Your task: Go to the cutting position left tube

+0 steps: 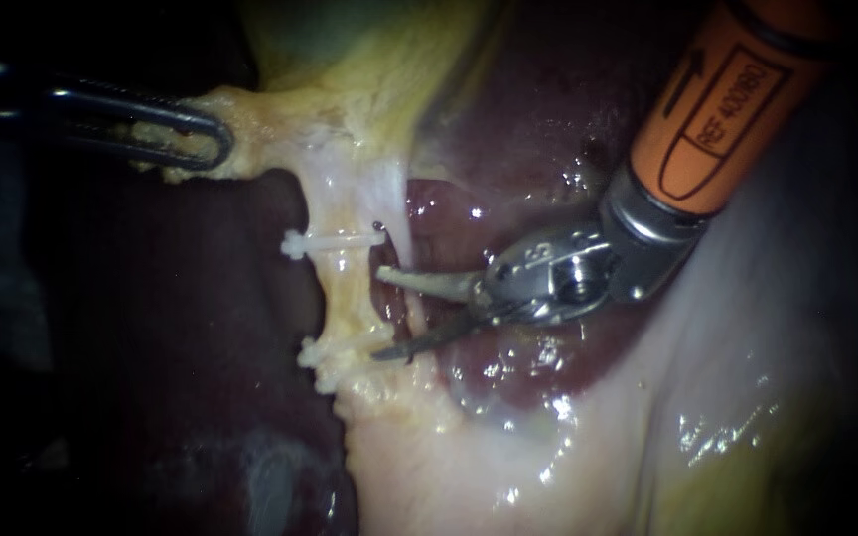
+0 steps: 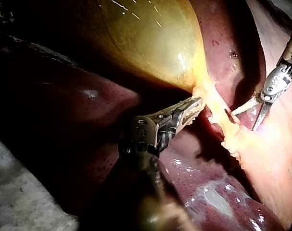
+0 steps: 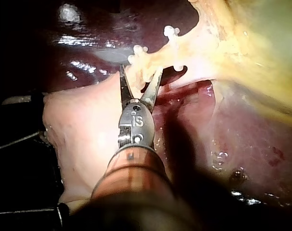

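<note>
The liver (image 1: 518, 139) is lying dark and wet on both sides of the tube (image 1: 350, 298). The gallbladder (image 2: 146, 43) is bulging yellow-green beyond the tube's upper end.

My right instrument (image 1: 381, 313) is pointing at the tube from the side where the liver is showing red. Its two blades are standing wide apart and holding nothing. Their tips are sitting at the tube's near edge, so the tube is not yet deep in the gap.

My left instrument (image 1: 213, 139) is sitting on the opposite side of the tube, near its upper end. Its jaws are closed on the yellowish tissue (image 1: 250, 119) where the tube is meeting the gallbladder, and they appear to be drawing the tube taut.

The tube itself is running pale and stretched. An upper clip (image 1: 335, 241) and a lower clip (image 1: 335, 349) are crossing it, both white. I am not making out a second tube beside it, so I am not saying which of the two this one is.

One blade tip is lying just inside the upper clip and the other over the lower clip, so the bare stretch between the clips is facing the open blades.

I am judging the approach as nearly finished. The next move is calling for a short, straight advance across the tube until that bare stretch is lying fully between the blades. The blades must be staying open and coming clear of both clips and of the liver behind the tube.
</note>
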Controlling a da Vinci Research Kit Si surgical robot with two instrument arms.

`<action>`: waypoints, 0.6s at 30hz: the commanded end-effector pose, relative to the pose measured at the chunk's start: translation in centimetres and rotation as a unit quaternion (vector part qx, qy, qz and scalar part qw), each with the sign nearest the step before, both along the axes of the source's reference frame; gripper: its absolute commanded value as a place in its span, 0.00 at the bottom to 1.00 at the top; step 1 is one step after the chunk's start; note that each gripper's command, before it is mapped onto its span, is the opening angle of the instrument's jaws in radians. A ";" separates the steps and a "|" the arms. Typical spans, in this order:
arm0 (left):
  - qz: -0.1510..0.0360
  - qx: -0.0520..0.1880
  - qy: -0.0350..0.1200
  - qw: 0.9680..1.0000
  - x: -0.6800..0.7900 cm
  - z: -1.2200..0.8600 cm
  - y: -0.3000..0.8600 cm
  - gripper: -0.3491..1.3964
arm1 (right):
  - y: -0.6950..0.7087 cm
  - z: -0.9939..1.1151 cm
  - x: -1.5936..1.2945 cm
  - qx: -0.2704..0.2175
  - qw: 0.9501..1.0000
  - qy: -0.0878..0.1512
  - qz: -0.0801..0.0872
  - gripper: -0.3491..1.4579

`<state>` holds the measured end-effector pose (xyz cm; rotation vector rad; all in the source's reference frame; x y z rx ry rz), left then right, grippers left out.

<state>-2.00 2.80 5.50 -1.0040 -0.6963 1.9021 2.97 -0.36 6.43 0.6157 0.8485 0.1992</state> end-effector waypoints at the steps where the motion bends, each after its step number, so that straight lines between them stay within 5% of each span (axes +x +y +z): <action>1: 0.000 0.000 0.000 1.000 0.00 0.00 0.00 0.00 | 0.00 0.03 -0.01 0.000 1.000 -0.001 -0.002 0.98; 18: -0.001 -0.001 0.001 1.000 -0.01 0.01 -0.02 0.00 | 0.18 0.66 -0.03 0.029 0.999 -0.021 -0.001 0.98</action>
